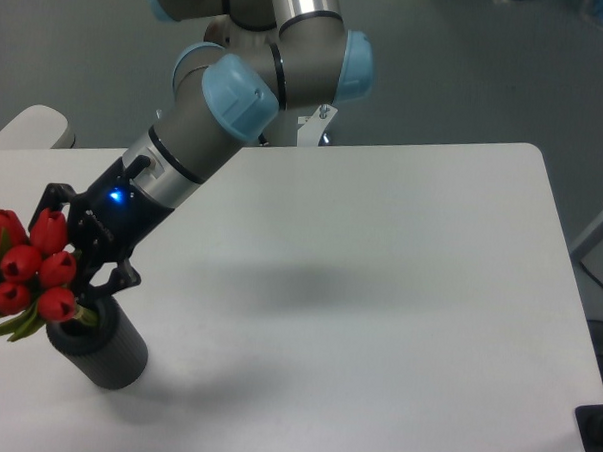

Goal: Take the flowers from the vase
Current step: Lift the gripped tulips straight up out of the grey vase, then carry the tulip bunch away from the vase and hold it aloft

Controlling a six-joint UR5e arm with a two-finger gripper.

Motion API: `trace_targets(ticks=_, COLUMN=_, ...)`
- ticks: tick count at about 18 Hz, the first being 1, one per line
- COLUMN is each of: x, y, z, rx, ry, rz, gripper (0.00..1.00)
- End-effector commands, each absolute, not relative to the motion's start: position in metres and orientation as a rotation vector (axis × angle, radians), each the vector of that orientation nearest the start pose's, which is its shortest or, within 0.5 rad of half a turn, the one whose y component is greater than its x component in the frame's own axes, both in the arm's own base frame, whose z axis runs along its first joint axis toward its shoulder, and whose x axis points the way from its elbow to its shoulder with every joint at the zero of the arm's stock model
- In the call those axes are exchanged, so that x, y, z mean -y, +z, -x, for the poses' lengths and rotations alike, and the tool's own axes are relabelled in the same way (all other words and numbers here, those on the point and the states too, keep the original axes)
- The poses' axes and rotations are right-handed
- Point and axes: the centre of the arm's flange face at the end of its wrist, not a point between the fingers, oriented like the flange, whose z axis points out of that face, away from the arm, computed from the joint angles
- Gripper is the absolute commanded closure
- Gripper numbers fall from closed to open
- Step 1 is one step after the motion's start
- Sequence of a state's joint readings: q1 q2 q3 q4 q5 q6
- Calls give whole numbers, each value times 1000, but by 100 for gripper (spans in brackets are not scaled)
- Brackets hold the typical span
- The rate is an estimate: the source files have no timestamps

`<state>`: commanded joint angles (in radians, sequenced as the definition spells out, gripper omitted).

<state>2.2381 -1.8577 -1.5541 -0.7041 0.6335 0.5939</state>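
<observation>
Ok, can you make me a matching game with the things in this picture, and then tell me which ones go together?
Things:
1. tulips
2. vase
3. claw
4. table

Descriptions:
A. white and flat
B. black, with a small blue light just behind it
C. red, at the left edge of the picture
D. dark grey, round, standing on the table

Pairs: 1-C, 2-D, 3-B, 4-A
</observation>
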Motion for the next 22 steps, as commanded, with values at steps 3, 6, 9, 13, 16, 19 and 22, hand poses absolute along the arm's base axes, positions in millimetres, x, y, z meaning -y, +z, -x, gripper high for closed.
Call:
trace_targets(ticks=3, x=-617, y=489, z=213, rx=-225, ry=-479, rz=2091, gripper=53)
trace_targets(ticks=6, x=-617, y=500, z=212, rx=-220, ry=-504, rz=2066, gripper=56)
trace_targets(ticks=9, x=-616, y=511, z=212, rx=-209, ry=-502, rz=2056, gripper=56)
trace_targets(ticks=13, x=-608, y=519, z=236, rx=-166, ry=-501, rz=2035, gripper=58)
trace_targets(ticks=16, x=-595, y=528, z=265, rx=-135, ry=-485, rz=2007, gripper=58)
trace_targets(ticks=19, x=-578, y=532, z=307, rx=-99, ry=-473, rz=1967, gripper=60)
trace_targets(ticks=22, x=-575, y=517, z=343, rx=-107, ry=-422, rz=1966, gripper=60)
